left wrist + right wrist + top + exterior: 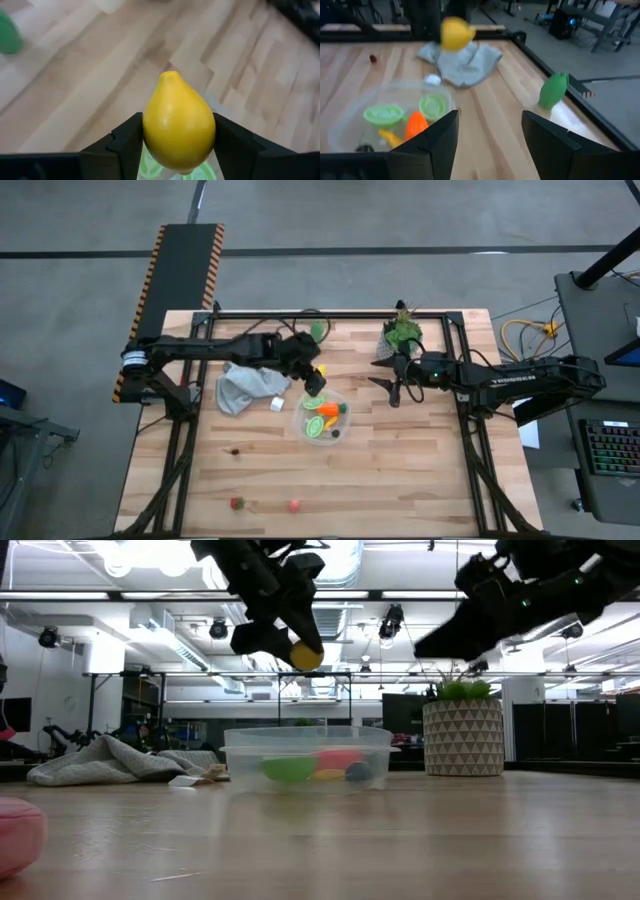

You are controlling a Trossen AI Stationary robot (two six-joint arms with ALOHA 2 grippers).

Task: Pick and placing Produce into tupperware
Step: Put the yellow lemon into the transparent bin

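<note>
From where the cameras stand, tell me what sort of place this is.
Probably a robotics lab or workshop hall: a wooden table in a black metal frame on a bare concrete floor, and exposed ceiling ducts with hanging lights behind.

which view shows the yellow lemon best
The left wrist view: the lemon fills the frame, clamped in the left pincer. The low view shows it small, above the tupperware. The right wrist view shows it blurred. The high view barely shows it.

Yellow toy lemon [179, 126] aloft above clear tupperware [306, 757] with green, orange, dark pieces.
</note>
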